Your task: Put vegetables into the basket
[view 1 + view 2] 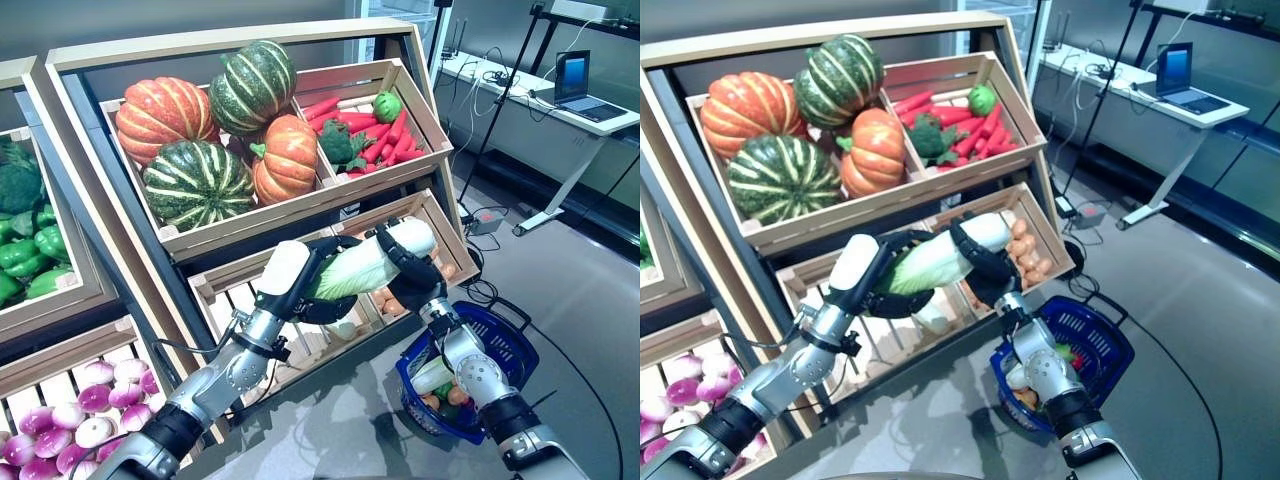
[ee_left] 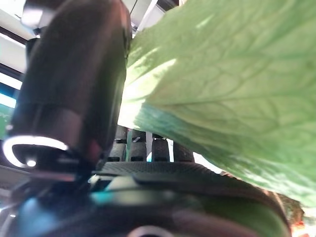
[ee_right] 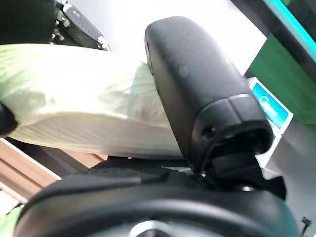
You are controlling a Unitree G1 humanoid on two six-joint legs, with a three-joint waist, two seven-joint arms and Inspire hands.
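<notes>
Both hands clasp one cabbage [image 1: 365, 265] in mid-air, above and left of the basket [image 1: 505, 345]: left hand [image 1: 300, 285] grasping its leafy end, right hand [image 1: 415, 262] its white end. Carrying step; next, swing it right and lower it into the basket before letting go.

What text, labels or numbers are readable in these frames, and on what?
None are readable.
Laptop on the white desk: screen lit, content too small to read.
Teal-and-white sign in the right wrist view: marks too blurred to read.
Crates, cabbage, blue basket: no print visible.
</notes>
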